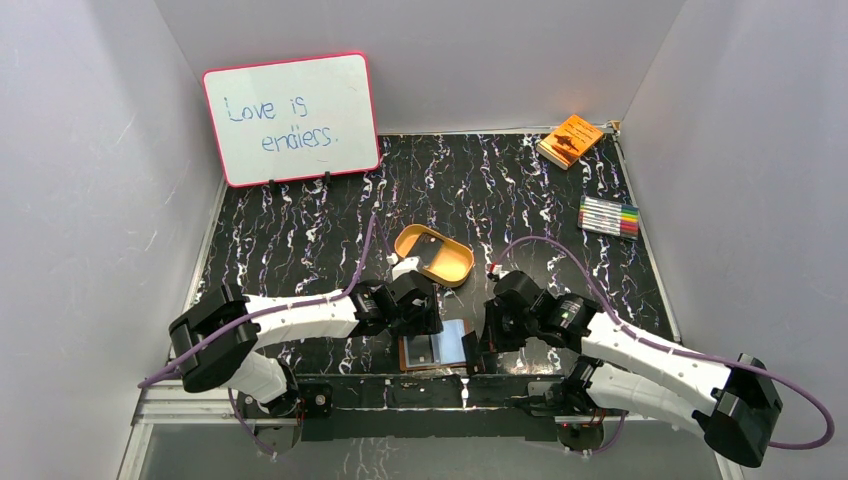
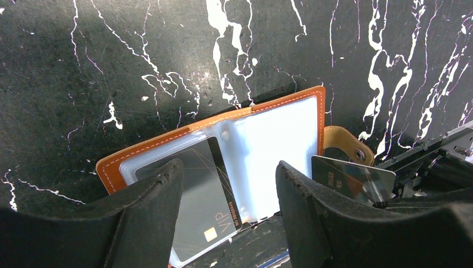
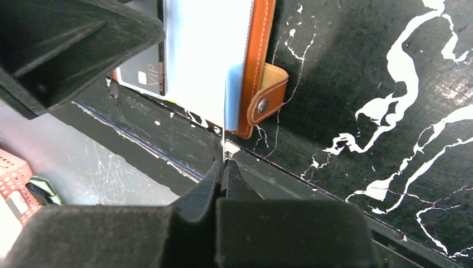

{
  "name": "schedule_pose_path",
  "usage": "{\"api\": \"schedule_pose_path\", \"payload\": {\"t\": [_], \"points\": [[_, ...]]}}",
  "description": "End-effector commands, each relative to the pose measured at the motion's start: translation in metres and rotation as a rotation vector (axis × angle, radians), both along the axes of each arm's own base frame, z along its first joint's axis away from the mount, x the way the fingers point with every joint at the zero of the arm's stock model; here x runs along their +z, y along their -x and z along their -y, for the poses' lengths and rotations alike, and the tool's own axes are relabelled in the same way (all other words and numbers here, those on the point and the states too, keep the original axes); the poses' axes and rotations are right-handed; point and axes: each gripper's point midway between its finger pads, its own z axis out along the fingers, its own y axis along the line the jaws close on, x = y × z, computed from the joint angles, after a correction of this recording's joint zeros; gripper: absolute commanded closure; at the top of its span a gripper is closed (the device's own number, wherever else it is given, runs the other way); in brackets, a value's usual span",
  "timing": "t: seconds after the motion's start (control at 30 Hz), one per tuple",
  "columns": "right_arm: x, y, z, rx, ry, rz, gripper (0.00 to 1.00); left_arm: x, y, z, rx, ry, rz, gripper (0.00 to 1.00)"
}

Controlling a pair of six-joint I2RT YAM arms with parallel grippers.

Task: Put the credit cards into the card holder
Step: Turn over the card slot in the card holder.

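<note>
The card holder point(image 1: 412, 353) point(image 2: 150, 146) point(image 3: 262, 33) lies open on the table's near edge, with clear pale sleeves inside. A black credit card point(image 2: 203, 192) point(image 3: 146, 70) marked VIP sits in its left sleeve. My left gripper point(image 2: 228, 170) point(image 1: 420, 322) stands open over the holder, one finger on each side of the sleeves. My right gripper point(image 3: 223, 164) point(image 1: 486, 335) is shut on the edge of a second thin, glossy credit card point(image 2: 351, 177) point(image 3: 224, 134). That card stands on edge at the holder's right side, by the strap tab point(image 3: 266, 97).
A tan oval tray point(image 1: 450, 270) with a dark flat piece in it sits just behind the grippers. An orange booklet point(image 1: 570, 140) and a row of markers point(image 1: 609, 215) lie at the back right. A whiteboard point(image 1: 290, 118) stands at the back left.
</note>
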Motion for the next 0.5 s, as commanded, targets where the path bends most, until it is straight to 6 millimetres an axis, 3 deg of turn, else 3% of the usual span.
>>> {"api": "schedule_pose_path", "payload": {"t": [0.0,0.47], "points": [[-0.0043,0.0020,0.0019,-0.006,0.002,-0.005,1.00,-0.0069,0.0030,-0.0084,-0.002,-0.045,-0.010,0.41],[-0.0126,0.0075,0.0006,0.005,-0.007,-0.034,1.00,-0.0079,0.0033,-0.0075,-0.003,-0.044,-0.013,0.41]]}}
